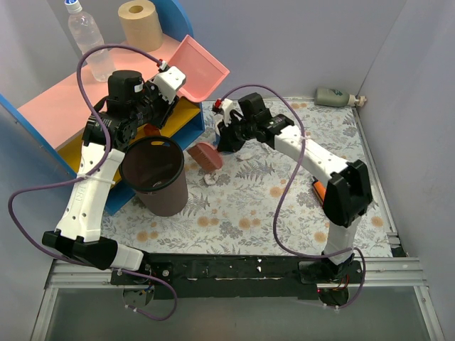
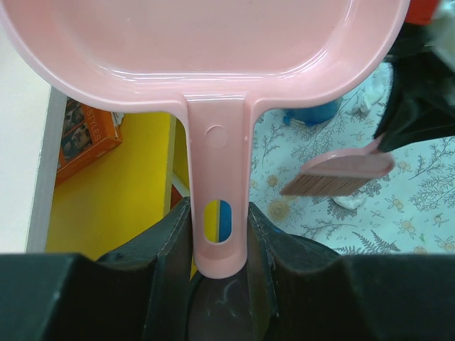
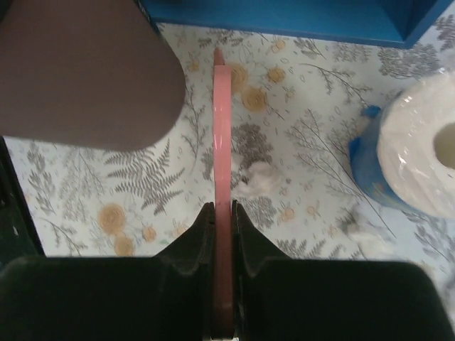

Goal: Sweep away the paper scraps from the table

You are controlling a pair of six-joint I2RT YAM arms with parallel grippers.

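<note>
My left gripper (image 1: pixel 170 80) is shut on the handle (image 2: pixel 219 206) of the pink dustpan (image 1: pixel 202 67) and holds it raised over the shelf, above the bin; in the left wrist view the pan (image 2: pixel 206 42) fills the top. My right gripper (image 1: pixel 229 135) is shut on the thin handle (image 3: pixel 222 170) of a pink brush (image 1: pixel 206 156) whose bristles (image 2: pixel 327 185) hang just above the table (image 1: pixel 284 213). A white paper scrap (image 1: pixel 211 179) lies by the brush; it shows in the left wrist view (image 2: pixel 348 201) and in the right wrist view (image 3: pixel 254 177). More scraps (image 3: pixel 359 227) lie near the toilet roll.
A dark brown bin (image 1: pixel 155 174) stands left of the brush. The pink-and-yellow shelf (image 1: pixel 64 106) holds a water bottle (image 1: pixel 89 42), a brown paper roll (image 1: pixel 140 25) and an orange box (image 2: pixel 82 135). A white toilet-paper roll (image 3: pixel 416 153) stands by the shelf. A bottle (image 1: pixel 334 97) lies back right.
</note>
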